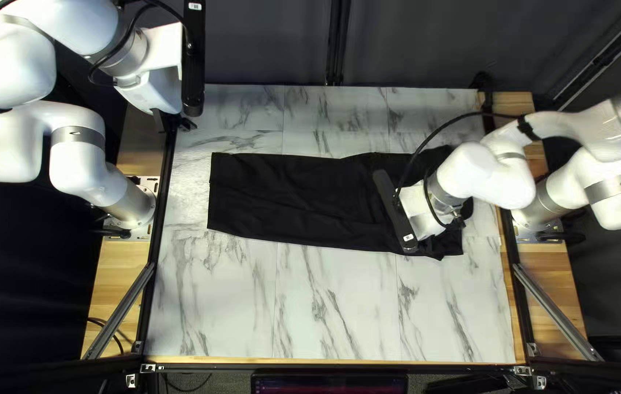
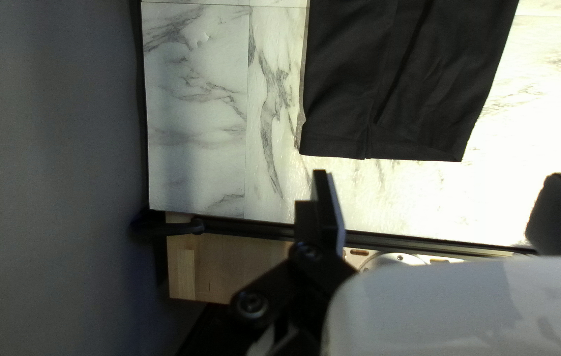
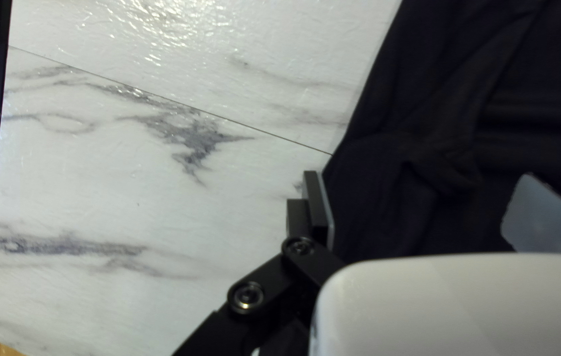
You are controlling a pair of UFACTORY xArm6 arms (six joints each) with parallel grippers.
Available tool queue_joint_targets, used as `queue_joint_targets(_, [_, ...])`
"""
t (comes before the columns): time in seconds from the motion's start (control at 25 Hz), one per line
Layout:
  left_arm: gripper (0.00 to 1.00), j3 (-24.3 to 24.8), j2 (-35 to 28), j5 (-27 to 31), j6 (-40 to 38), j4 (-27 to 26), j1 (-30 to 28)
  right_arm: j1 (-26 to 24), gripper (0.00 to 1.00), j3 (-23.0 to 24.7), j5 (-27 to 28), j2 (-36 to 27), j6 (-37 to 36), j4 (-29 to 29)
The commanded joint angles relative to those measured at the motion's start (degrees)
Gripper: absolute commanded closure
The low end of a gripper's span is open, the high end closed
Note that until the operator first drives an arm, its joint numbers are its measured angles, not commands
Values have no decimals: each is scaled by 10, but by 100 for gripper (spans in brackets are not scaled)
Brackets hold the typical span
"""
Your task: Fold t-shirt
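Observation:
The black t-shirt [image 1: 296,193] lies as a long strip across the table, its left end straight and its right end uneven. My left gripper [image 1: 178,125] is raised beyond the table's left edge. Seen from its wrist, the left gripper [image 2: 442,204] is open, and the shirt's straight end [image 2: 406,125] lies ahead of it. Over the shirt's right end is my right gripper [image 1: 456,221], partly hidden by its own arm. In the right wrist view this gripper [image 3: 432,211] stands open, with loosely creased black cloth [image 3: 386,191] under and between its fingers.
The marble-patterned table [image 1: 332,306] shows bare along its near side and in a strip behind the shirt. Dark frame rails [image 1: 156,219] run along its sides. My right forearm and a cable cross the table's right edge.

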Motion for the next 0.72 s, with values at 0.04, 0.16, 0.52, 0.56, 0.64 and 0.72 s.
queue_joint_targets(0.04, [0,0,0,0,0,0,0,-25,0,-9,19,16,-53,32])
queue_joint_targets(0.16, [0,0,0,0,0,0,0,-30,0,-11,22,23,-66,41])
queue_joint_targets(0.52, [0,0,0,0,0,0,0,-22,0,-3,26,10,-47,33])
queue_joint_targets(0.56, [0,0,0,0,0,0,0,-21,0,-3,25,11,-49,34])
queue_joint_targets(0.64, [0,0,0,0,0,0,0,-20,0,-3,20,19,-57,44])
queue_joint_targets(0.72, [0,0,0,0,0,0,0,-16,0,-2,13,26,-65,55])
